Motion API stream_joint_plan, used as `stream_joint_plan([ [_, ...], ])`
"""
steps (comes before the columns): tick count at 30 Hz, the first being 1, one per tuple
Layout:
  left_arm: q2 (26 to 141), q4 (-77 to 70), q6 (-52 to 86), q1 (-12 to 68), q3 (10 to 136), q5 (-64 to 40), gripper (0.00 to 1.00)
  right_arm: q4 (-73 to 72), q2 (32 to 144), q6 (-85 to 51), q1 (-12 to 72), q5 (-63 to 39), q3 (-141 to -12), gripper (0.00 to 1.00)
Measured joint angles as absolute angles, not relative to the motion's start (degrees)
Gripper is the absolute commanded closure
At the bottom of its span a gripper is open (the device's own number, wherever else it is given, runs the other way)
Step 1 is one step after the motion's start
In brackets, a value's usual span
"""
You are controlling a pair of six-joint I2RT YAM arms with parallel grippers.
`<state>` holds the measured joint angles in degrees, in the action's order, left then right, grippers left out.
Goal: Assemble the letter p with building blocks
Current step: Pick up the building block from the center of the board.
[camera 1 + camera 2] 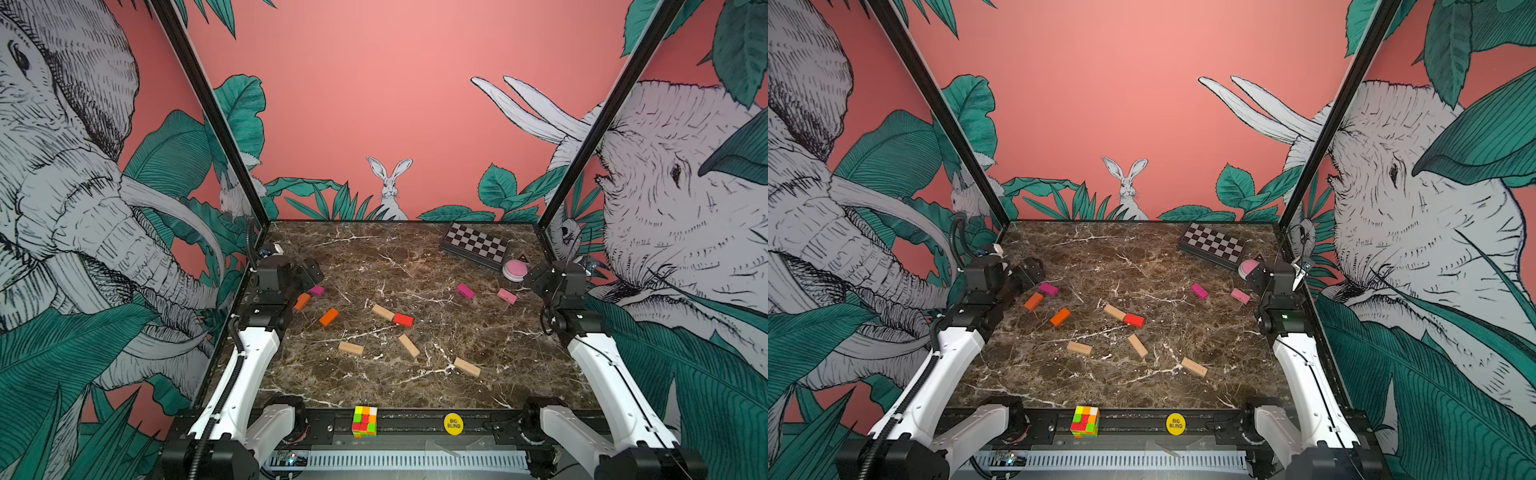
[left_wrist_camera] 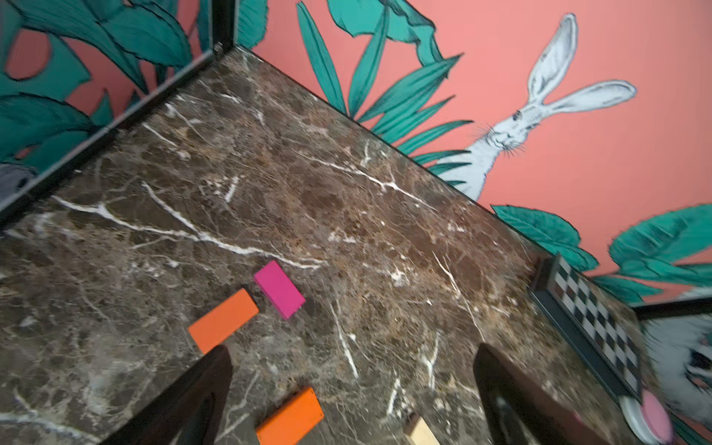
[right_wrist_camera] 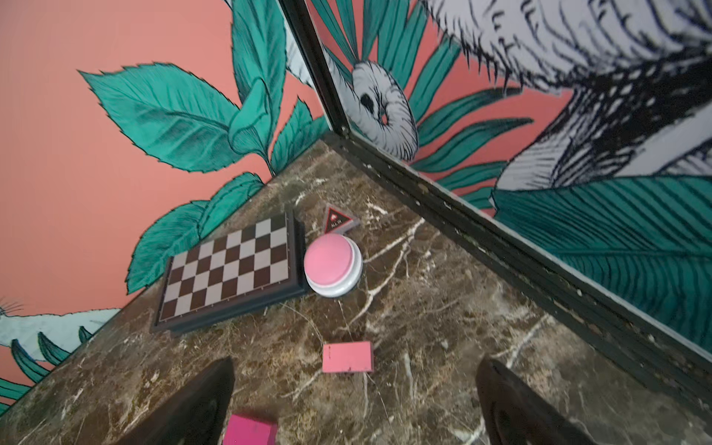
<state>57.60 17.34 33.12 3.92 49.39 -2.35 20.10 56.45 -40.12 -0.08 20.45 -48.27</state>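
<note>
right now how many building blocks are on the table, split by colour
tan blocks: 4
orange blocks: 2
magenta blocks: 2
red block: 1
pink block: 1
total: 10

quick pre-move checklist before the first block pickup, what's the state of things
1. Left tool open, empty: ok.
2. Right tool open, empty: ok.
3. Pink block just ahead of it lies flat, alone: ok.
4. Orange block has room for a grasp: cannot tell; magenta block lies close to its end.
5. Red block separate from tan block: not ok, they appear to touch end to end.
</note>
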Motion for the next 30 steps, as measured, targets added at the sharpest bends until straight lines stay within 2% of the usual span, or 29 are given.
stream_joint_plan([
  [7, 61.12, 23.75, 28.47, 3.95, 56.12, -22.48, 0.00, 26.89, 60.82, -40.53, 0.03, 18.31, -48.73, 0.02],
  [11, 61.98, 25.47, 26.74, 6.26, 56.36, -28.25, 0.01, 30.52, 65.47, -40.91, 0.82, 18.13, -49.47, 0.02],
  [19, 71.11, 32.73, 18.11, 23.35, 66.04, -28.62, 0.00, 32.97, 78.15, -44.49, 1.56, 14.06, -53.32, 0.02],
  [30, 70.61, 37.32, 10.26, 28.34, 65.43, -21.41, 0.00, 28.82, 94.63, -41.91, 2.42, 11.42, -60.80, 0.05],
])
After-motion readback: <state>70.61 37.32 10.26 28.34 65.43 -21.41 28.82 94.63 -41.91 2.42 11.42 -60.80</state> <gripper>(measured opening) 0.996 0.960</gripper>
